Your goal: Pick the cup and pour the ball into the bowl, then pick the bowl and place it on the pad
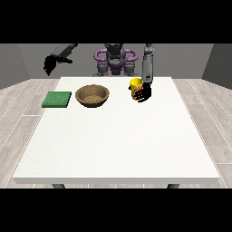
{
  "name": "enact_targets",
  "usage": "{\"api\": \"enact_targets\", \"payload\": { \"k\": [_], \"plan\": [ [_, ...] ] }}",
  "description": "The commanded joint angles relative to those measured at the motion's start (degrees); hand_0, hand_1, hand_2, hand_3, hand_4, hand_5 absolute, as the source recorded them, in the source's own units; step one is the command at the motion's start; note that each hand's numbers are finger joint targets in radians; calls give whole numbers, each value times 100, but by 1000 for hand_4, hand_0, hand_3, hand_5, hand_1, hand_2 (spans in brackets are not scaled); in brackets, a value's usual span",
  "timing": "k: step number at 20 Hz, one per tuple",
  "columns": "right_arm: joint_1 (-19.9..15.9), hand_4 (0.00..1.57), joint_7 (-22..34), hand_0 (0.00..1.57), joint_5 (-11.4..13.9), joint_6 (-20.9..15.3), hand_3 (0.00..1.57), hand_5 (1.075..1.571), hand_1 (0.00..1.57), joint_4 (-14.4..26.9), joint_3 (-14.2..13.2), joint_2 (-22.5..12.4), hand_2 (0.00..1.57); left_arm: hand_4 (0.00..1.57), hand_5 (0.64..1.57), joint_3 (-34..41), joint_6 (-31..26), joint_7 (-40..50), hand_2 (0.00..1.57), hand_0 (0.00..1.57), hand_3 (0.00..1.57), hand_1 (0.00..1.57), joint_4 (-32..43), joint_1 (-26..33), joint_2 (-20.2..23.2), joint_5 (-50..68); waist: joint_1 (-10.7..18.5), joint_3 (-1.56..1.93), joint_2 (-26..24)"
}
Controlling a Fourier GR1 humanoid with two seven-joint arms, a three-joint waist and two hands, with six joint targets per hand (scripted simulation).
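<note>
One hand [144, 93] at view's right wrapped round cup [135, 86], fingers curled on it; prob. light, rigid; grip mid-wall, keep upright; other hand [50, 65] raised, fingers unclear.

You are looking at an evenly lit scene with soft, diffuse light that seems to fall from above: the large white rectangular desk [118, 149] is bright but shows no glare or hot spots. Shadows are faint, only a thin dark rim under the round brown wooden bowl [92, 95] and the flat green square pad [57, 99], while the grey walls behind stay dimmer. Straight edges stay straight out to the borders, with no visible bending or motion smear.
</note>
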Motion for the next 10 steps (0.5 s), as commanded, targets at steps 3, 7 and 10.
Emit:
{"api": "enact_targets", "payload": {
  "k": [3,7,10],
  "plan": [
    [12,0,178,0,-83,65,0,1570,0,461,-231,-211,0,1500,1245,-351,651,568,1571,1327,1571,1327,279,-29,-363,-430,172,-125,-429],
    [312,0,309,0,83,-32,0,1570,0,847,-158,-93,0,1551,1306,-854,776,1702,1571,1353,1571,1353,32,-89,270,-1139,499,-115,-1314],
    [331,0,518,0,-134,225,0,1569,0,923,-270,-309,0,1571,1321,-859,705,2393,1571,1436,1571,1436,94,-434,1344,-1553,494,-105,-1556]
  ]
}}
